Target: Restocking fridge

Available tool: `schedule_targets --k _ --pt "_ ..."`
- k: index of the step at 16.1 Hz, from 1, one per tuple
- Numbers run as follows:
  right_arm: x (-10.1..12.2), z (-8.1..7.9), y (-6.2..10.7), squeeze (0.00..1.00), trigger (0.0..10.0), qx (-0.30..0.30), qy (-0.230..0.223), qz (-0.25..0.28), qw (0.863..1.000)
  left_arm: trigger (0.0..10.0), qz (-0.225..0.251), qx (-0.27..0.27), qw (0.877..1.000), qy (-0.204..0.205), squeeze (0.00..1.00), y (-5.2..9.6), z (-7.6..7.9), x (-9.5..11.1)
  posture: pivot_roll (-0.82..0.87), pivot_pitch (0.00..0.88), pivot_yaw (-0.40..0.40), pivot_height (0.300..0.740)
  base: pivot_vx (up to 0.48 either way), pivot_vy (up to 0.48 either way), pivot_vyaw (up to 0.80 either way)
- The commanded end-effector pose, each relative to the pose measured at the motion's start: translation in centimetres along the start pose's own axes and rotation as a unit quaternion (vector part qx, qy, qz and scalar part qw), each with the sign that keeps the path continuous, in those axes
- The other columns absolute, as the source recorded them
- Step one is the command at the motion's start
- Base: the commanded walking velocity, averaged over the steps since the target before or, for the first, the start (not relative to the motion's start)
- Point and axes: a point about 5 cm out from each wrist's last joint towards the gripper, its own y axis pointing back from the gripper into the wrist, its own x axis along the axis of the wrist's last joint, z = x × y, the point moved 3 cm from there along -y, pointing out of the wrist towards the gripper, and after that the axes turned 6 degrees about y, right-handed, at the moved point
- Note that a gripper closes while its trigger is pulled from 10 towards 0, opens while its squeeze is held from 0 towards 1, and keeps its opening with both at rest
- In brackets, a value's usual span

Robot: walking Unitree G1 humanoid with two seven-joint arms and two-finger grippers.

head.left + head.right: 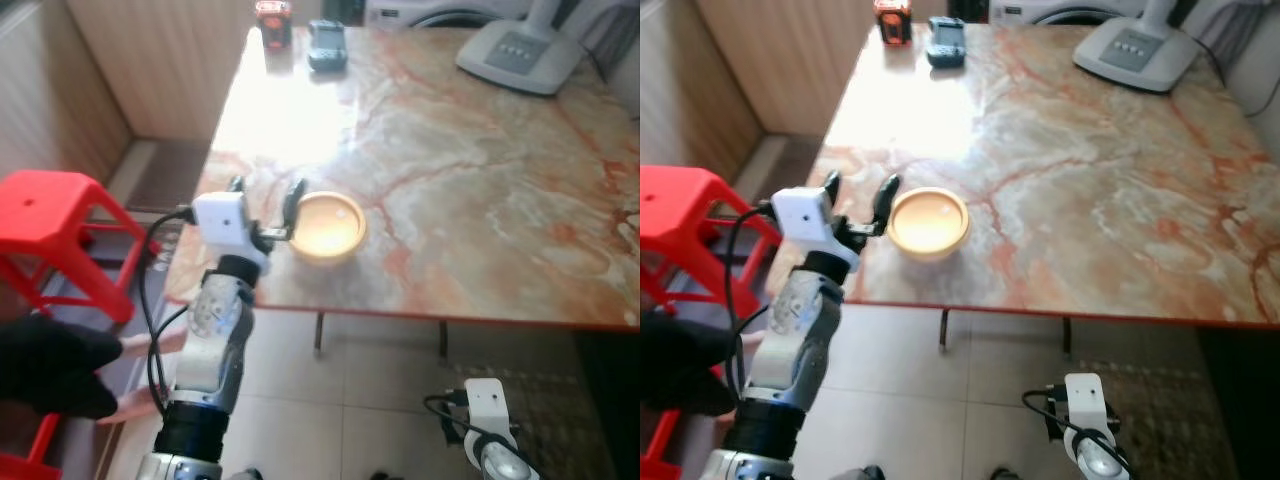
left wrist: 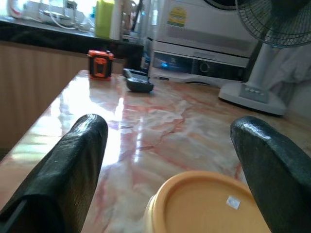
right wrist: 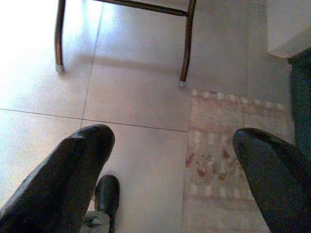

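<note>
A round yellow lidded container [image 1: 328, 226] sits on the marble table [image 1: 480, 200] near its front left edge. My left gripper [image 1: 266, 195] is open at the table's left edge, just left of the container, with one finger close to its rim. In the left wrist view the container's lid [image 2: 209, 206] lies low between the two black fingers [image 2: 73, 165]. My right gripper [image 3: 175, 179] hangs open below the table over the tiled floor.
A red plastic stool [image 1: 55, 225] stands at the left. At the table's far side are an orange object [image 1: 273, 20], a dark remote-like device [image 1: 326, 45] and a white fan base [image 1: 520, 55]. A patterned rug [image 3: 228, 160] lies on the floor.
</note>
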Motion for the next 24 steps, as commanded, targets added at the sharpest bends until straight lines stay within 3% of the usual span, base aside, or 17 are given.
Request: schedule_targets --k 1,8,9,12,15,19,20,24 --pt "-0.8 -0.6 0.2 0.0 10.0 0.006 -0.003 -0.015 1.0 10.0 -0.002 0.005 1.0 -0.008 0.0 0.2 -0.4 0.1 -0.02 0.188 0.021 0.74 0.289 0.0 0.0" --pt "-2.1 -1.8 0.6 0.0 10.0 0.016 -0.011 -0.035 0.999 10.0 -0.004 -0.007 1.0 0.001 0.0 0.5 0.1 0.0 -0.02 0.176 0.028 0.74 0.082 0.0 0.0" --pt "-2.2 -1.8 0.7 0.0 10.0 0.016 -0.01 -0.037 0.999 10.0 -0.012 -0.012 1.0 0.016 0.0 0.6 0.4 -0.3 -0.02 0.181 0.027 0.74 0.0 0.0 0.0" --pt "-2.3 -1.9 0.7 0.0 10.0 0.016 -0.009 -0.04 0.999 10.0 -0.073 -0.03 0.989 0.123 0.0 1.3 1.3 -2.5 -0.02 0.186 0.026 0.74 0.0 0.0 0.0" --pt "-2.3 -2.1 0.7 0.0 10.0 0.018 -0.009 -0.04 0.999 10.0 -0.105 -0.034 0.98 0.164 0.0 1.6 1.2 -3.7 -0.02 0.19 0.028 0.74 0.0 0.0 0.0" --pt "-2.4 -2.2 0.7 0.0 10.0 0.019 -0.006 -0.042 0.999 10.0 -0.125 -0.027 0.967 0.222 0.0 0.6 0.6 -4.4 -0.02 0.196 0.024 0.74 0.0 0.0 0.0" --pt "-2.5 -2.2 0.7 0.0 10.0 0.019 -0.007 -0.042 0.999 10.0 -0.125 -0.029 0.964 0.231 0.0 -0.4 0.4 -4.4 -0.02 0.196 0.025 0.74 0.0 0.0 0.0" --pt "-2.5 -2.2 0.8 0.0 10.0 0.019 -0.009 -0.043 0.999 10.0 -0.148 -0.019 0.959 0.241 0.0 -1.5 -0.5 -5.2 -0.03 0.202 0.026 0.74 0.0 0.0 0.0"
